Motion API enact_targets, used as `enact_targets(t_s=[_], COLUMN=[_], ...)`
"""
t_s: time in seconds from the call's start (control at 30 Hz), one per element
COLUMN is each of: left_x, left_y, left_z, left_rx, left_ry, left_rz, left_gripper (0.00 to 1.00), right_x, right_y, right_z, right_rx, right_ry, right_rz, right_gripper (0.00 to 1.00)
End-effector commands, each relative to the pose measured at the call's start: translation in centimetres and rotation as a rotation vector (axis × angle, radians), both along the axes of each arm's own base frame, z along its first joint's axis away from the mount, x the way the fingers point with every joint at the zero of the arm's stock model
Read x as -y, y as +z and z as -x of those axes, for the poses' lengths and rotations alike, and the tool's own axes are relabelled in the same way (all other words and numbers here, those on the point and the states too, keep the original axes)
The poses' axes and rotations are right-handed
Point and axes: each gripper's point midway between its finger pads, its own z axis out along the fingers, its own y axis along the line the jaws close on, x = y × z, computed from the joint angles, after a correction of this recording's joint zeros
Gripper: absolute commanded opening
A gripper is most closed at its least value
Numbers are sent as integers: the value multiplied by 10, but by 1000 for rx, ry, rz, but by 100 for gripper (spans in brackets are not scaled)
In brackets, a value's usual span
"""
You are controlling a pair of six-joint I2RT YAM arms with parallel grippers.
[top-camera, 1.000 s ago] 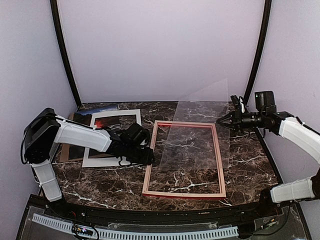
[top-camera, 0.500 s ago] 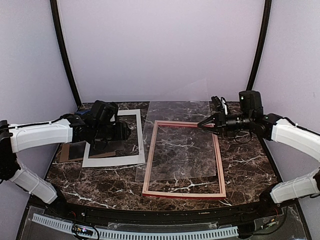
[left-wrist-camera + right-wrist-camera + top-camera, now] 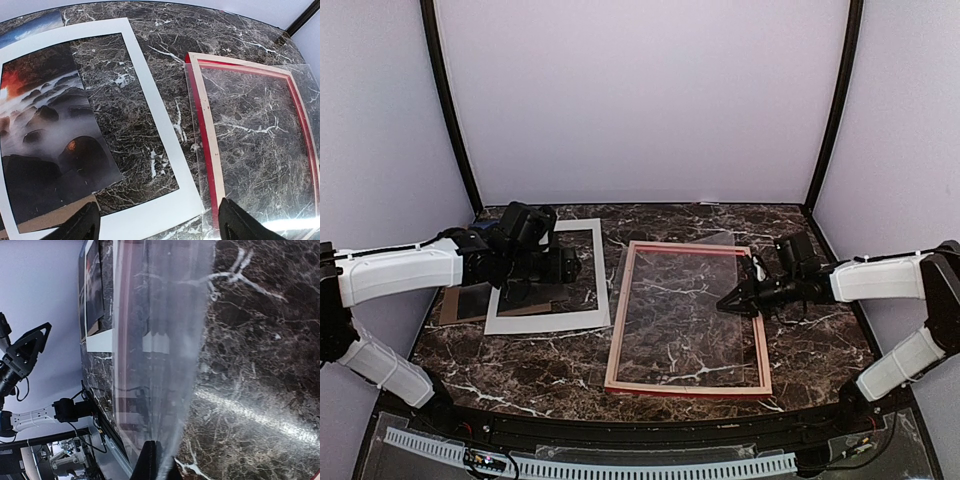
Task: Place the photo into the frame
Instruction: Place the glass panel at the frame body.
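Note:
The photo [image 3: 45, 130], dark with a red glow and misty rocks, lies on the table partly under the white mat [image 3: 150, 100], and my left arm covers most of it in the top view. My left gripper [image 3: 157, 226] hovers open above the mat's near corner, holding nothing; the top view shows this left gripper [image 3: 560, 268] over the mat [image 3: 545, 318]. The frame [image 3: 616, 340] lies flat at the table's middle, with red and pale rails [image 3: 202, 100]. My right gripper [image 3: 738, 303] is shut on the right edge of a clear sheet [image 3: 685, 300] lying low over the frame.
A brown backing board [image 3: 448, 305] pokes out under the mat at the left. A second print with blue sky [image 3: 35, 27] lies at the far left corner. Black posts and purple walls close the table's back and sides. The clear sheet [image 3: 160, 340] runs up the middle of the right wrist view.
The right gripper has come down and forward, lowering the clear sheet from a raised tilt onto the frame. The left arm swung back over the mat and its jaws opened wider.

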Motion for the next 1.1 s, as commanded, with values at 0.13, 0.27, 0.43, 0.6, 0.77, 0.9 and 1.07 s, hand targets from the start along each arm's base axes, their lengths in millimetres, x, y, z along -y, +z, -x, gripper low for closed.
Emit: enact_targets(t_s=[0.13,0.27,0.43,0.6,0.77,0.9,1.07], left_x=[0,2,5,8,11,13,15], left_y=[-10,-13,-15,-17,-19,-19,-18], left_z=[8,8,7,7,8,8,8], left_rx=[-21,-30,-34,-43,-49,-50,-45], left_ry=[-37,-42,-50,-60,-71,-79,-93], left_rz=[-19,-14,-6,-2,1,10,21], left_gripper=[87,87,87,87,87,87,88], right_x=[11,17,25,28,30,31,33], right_y=[-19,-22,-20,-22,-23,-22,-23], right_z=[-12,-14,-17,-17,-19,-21,-22], right_rx=[52,49,59,60,65,72,68], right_ry=[5,-5,-17,-17,-13,-13,-18], right_rz=[66,105,139,153,176,187,197], right_gripper=[0,0,0,0,0,0,0])
